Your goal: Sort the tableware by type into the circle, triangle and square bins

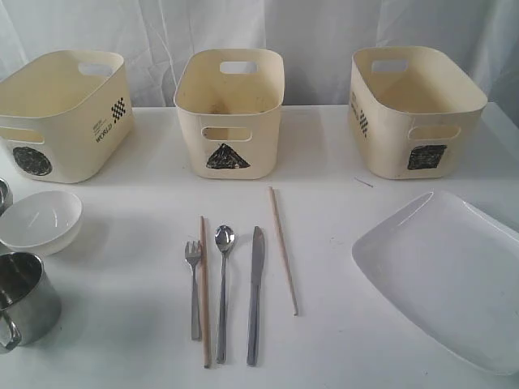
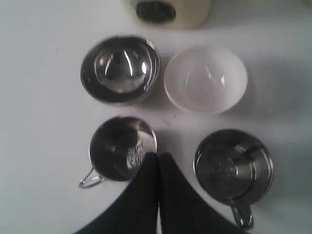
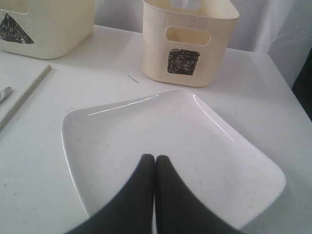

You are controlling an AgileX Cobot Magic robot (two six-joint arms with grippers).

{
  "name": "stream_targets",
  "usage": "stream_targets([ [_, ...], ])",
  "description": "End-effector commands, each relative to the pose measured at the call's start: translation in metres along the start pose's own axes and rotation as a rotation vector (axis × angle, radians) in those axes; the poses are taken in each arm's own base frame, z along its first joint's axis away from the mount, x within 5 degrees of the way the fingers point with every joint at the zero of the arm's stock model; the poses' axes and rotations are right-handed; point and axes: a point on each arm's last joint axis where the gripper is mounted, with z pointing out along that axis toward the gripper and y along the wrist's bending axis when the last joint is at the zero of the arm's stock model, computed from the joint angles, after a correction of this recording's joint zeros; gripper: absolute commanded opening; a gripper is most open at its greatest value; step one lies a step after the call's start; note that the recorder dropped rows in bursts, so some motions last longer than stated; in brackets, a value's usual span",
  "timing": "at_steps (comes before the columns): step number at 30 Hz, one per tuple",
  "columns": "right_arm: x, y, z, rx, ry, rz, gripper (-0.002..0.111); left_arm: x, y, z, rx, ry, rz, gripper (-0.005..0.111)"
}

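Observation:
A white bowl (image 1: 40, 220) and a steel mug (image 1: 24, 296) sit at the left edge. In a row at the middle lie a fork (image 1: 194, 284), chopstick (image 1: 205, 292), spoon (image 1: 223, 284), knife (image 1: 255, 292) and second chopstick (image 1: 283, 247). The large white plate (image 1: 446, 275) lies on the right. Neither gripper shows in the exterior view. My left gripper (image 2: 158, 156) is shut and empty, hovering between two mugs (image 2: 122, 148) (image 2: 234, 165), with the white bowl (image 2: 205, 79) and a steel bowl (image 2: 120, 68) beyond. My right gripper (image 3: 155, 158) is shut and empty above the plate (image 3: 170, 126).
Three cream bins stand along the back: circle bin (image 1: 65, 113) left, triangle bin (image 1: 229, 109) middle, square bin (image 1: 413, 109) right. A thin splinter (image 1: 363, 182) lies in front of the square bin. The table's right edge runs close behind the plate.

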Motion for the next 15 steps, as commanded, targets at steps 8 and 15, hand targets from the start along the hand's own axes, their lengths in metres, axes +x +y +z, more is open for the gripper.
stream_targets([
  [8, 0.000, 0.000, 0.000, -0.002, -0.013, -0.004, 0.000, -0.045, 0.029, 0.070, -0.171, 0.024, 0.082, 0.037],
  [15, 0.000, 0.000, 0.000, -0.002, -0.013, -0.004, 0.000, -0.024, 0.071, 0.129, -0.259, 0.161, -0.343, 0.070],
])
